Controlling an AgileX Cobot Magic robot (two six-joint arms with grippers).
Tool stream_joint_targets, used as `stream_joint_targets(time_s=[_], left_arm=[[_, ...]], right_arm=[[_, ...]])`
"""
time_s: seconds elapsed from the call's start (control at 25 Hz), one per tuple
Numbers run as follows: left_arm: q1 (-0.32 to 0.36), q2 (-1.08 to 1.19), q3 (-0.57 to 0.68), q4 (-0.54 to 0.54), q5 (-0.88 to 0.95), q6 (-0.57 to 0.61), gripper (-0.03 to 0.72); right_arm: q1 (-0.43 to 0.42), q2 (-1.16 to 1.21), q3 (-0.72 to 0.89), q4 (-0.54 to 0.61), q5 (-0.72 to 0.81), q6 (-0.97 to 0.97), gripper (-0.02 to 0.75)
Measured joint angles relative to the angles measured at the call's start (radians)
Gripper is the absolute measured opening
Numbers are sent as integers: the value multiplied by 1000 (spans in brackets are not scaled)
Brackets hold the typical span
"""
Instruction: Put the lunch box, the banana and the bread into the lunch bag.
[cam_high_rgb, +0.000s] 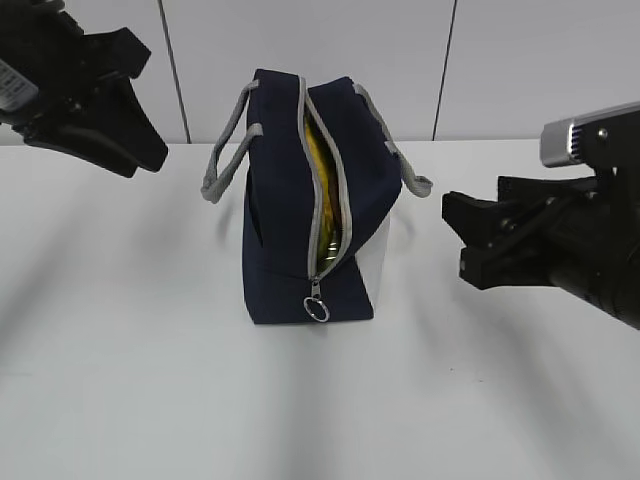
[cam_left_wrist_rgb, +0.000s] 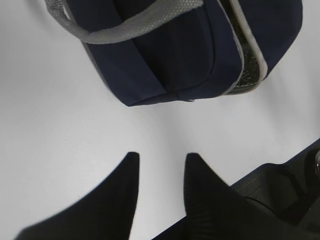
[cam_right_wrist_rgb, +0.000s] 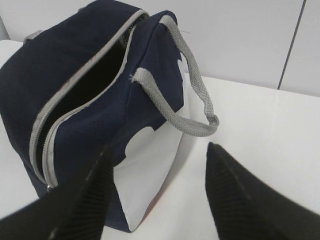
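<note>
We find no brand, label or readable writing anywhere on the bag or the arms.

The worktop (cam_high_rgb: 150, 380) is plain matte white, with soft grey shadows of the arms lying across it. Behind it stands a pale wall (cam_high_rgb: 540, 60) divided by thin dark vertical seams.

The bag (cam_high_rgb: 290, 200) stands on the worktop near the middle, between the two arms. It is boxy navy fabric with grey webbing handles (cam_high_rgb: 225, 150) drooping to either side and a white panel (cam_right_wrist_rgb: 150, 170) on one end. Its grey zipper (cam_high_rgb: 325, 190) runs along the top and is open for most of its length; the metal ring pull (cam_high_rgb: 317, 308) hangs at the near end. Through the gap we see something yellow (cam_high_rgb: 320, 170) lying lengthwise inside, likely the banana, with a shiny surface beside it lower down that we cannot identify. In the right wrist view the inside of the opening is only dark. We see no box or bread in any view.

The left gripper (cam_left_wrist_rgb: 160, 160) hangs above bare worktop just short of the bag's end, its black fingers somewhat apart and holding nothing. The right gripper (cam_right_wrist_rgb: 157, 155) sits beside the white panel, fingers spread wide and empty.
</note>
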Motion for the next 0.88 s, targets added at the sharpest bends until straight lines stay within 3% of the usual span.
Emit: stream_joint_targets(time_s=[0.56,0.88], left_arm=[[0,-1,51,21,-24,0,235],[0,-1,144,37,-72,0,235]], right_arm=[[0,57,0,-8,-28,0,436],[0,269,0,-259,-215,94,436]])
